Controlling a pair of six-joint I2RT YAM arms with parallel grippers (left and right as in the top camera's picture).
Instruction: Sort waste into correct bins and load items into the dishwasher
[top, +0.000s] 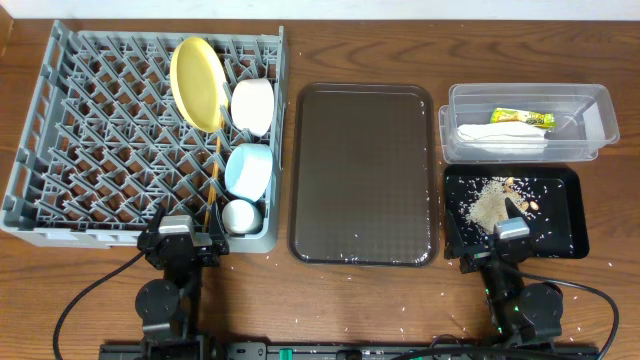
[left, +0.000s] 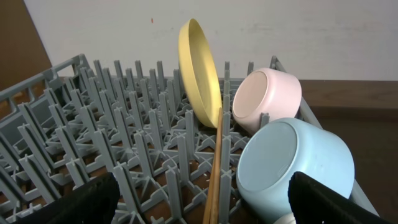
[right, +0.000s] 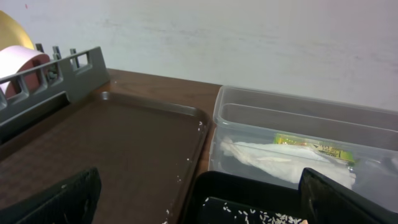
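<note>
Two things are half lost. The cup (top: 240, 216) sits tucked under the blue bowl (top: 249, 170) in the rack's (top: 60, 150) near corner. The chopsticks (top: 212, 185) run down between the pegs, their lower ends cut off in the wrist view.

The left gripper (top: 185, 240) is held low at the table's (top: 60, 290) near edge, aimed into the rack. It is spread wide and empty, just beside the cup. The plate (top: 197, 82) and white bowl (top: 252, 106) stand on edge farther back.

The right gripper (top: 510, 235) is equally low, spread and empty. It sits over the black tray's (top: 565, 215) near edge, seemingly just short of the crumbs (top: 490, 205). The wrapper (top: 522, 118) and napkin (top: 500, 138) lie in the tub (top: 590, 105) beyond.
</note>
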